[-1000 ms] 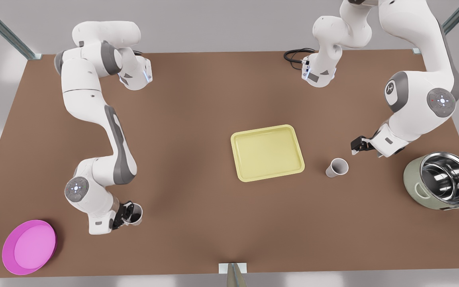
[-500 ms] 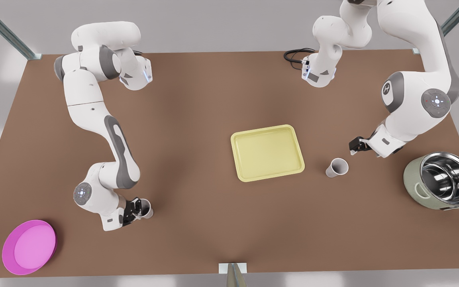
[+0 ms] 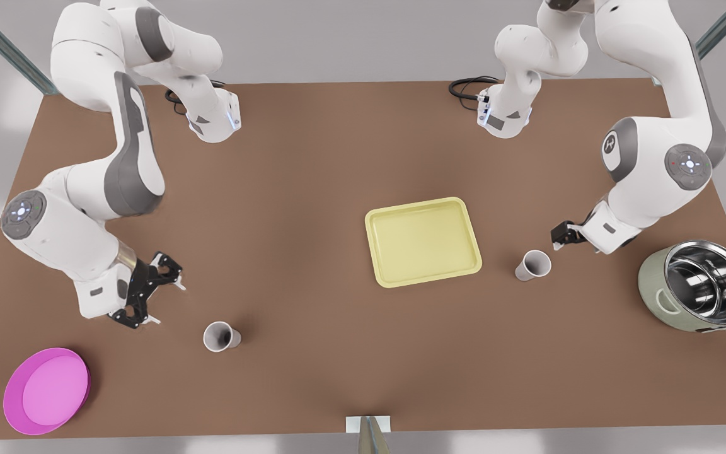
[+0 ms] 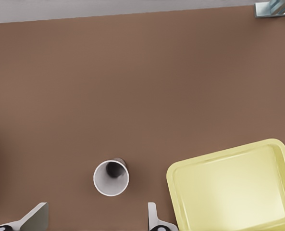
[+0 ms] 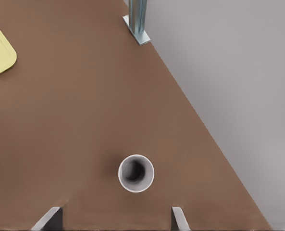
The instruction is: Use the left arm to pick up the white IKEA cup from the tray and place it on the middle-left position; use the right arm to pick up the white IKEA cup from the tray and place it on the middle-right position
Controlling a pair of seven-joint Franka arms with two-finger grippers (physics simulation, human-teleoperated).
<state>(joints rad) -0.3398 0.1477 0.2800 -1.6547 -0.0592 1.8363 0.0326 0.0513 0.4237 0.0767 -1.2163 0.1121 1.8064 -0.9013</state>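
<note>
Left gripper (image 3: 558, 238): on the front view's right, jaws wide, holding nothing. A white cup (image 3: 533, 265) stands upright on the brown surface (image 3: 312, 170) just off its fingertips (image 4: 153, 217), near the yellow tray (image 3: 423, 241) on the tray's right side in the front view, not touching it.

Right gripper (image 3: 167, 304): on the front view's left, jaws wide, holding nothing. A second white cup (image 3: 220, 336) stands upright near it, well apart from the tray.

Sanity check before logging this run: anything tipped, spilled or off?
Nothing stands out. The cup by the left gripper and the cup by the right gripper stand upright on the table, grippers open and clear; the tray is empty.
</note>
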